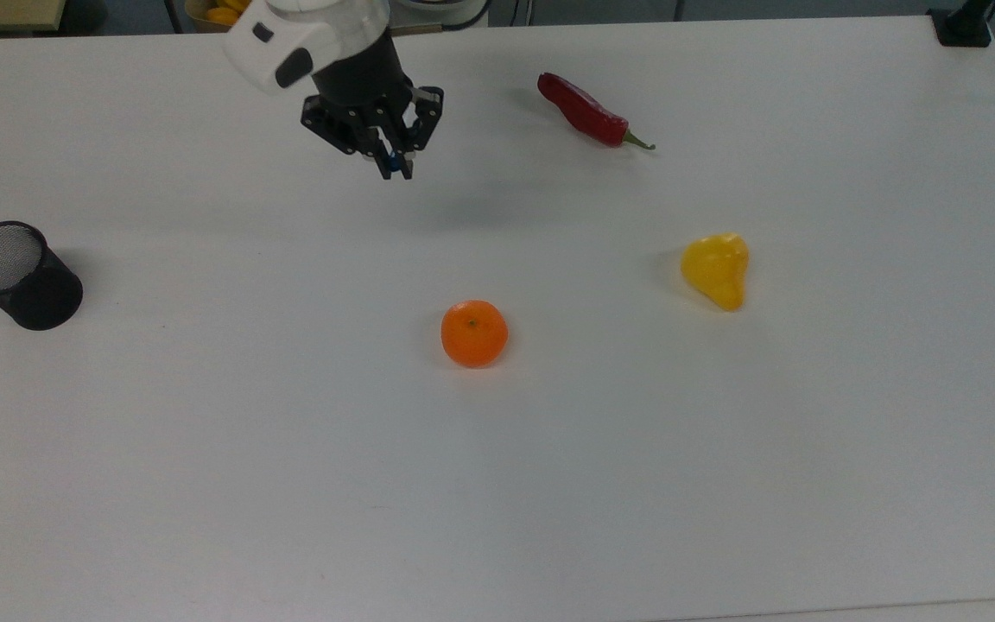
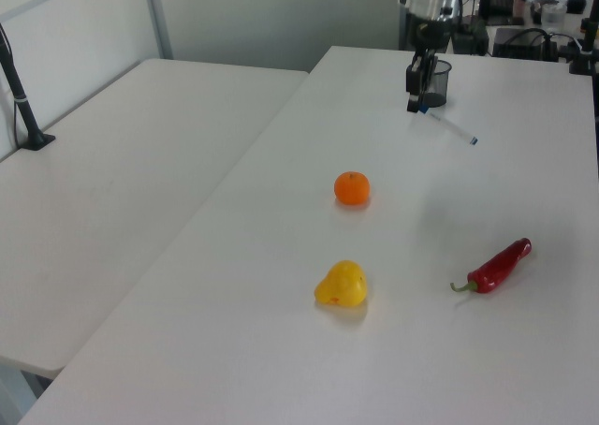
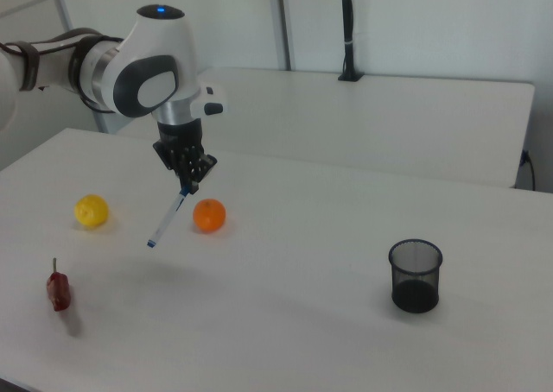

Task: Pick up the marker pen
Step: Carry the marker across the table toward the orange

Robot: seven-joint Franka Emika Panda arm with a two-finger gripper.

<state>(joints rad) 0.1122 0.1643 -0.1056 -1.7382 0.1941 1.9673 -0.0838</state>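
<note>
In the upper centre of the left view, the marker pen hangs above the tabletop, gripped at its capped end by the jaws, which are closed on it; the white barrel slants down toward the left view's right, ending in a small blue tip. In the right view the marker pen slopes down to the lower left from the gripper, clear of the surface. In the top view the gripper sits in the upper middle of the frame, a bit of blue showing between its fingertips. The black mesh cup stands upright at the far left edge of the top view, well apart from the gripper. The orange lies near frame centre, the yellow fruit to its right, and the red chili in the upper right of centre, all resting separately on the tabletop.
</note>
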